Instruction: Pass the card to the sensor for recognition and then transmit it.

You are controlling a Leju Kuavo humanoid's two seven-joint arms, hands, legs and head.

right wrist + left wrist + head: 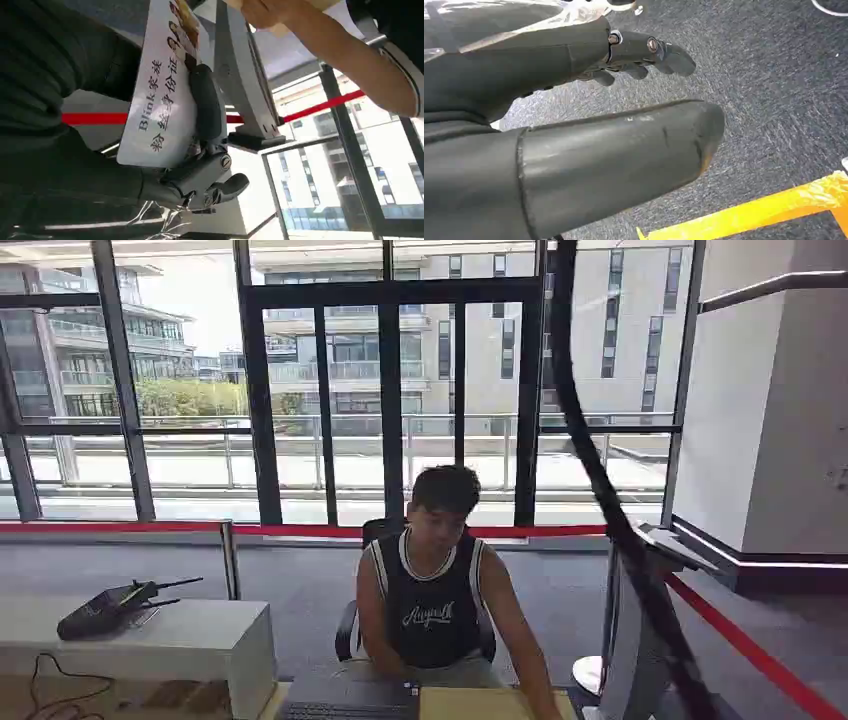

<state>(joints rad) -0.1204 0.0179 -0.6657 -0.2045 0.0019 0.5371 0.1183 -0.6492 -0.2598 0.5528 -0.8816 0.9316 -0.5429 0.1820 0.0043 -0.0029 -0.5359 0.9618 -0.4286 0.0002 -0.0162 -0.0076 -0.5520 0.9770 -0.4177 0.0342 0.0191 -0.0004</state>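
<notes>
Pinching the card (160, 100), the right hand (200, 150); left hand (589, 125) apparently spread, holding nothing.

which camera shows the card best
The right wrist view: the card, white with printed characters and small photos, sits close up, held by the right hand with a dark finger across its face. The head view takes in the seated person and desk; the left wrist view has the left hand over carpet.
</notes>
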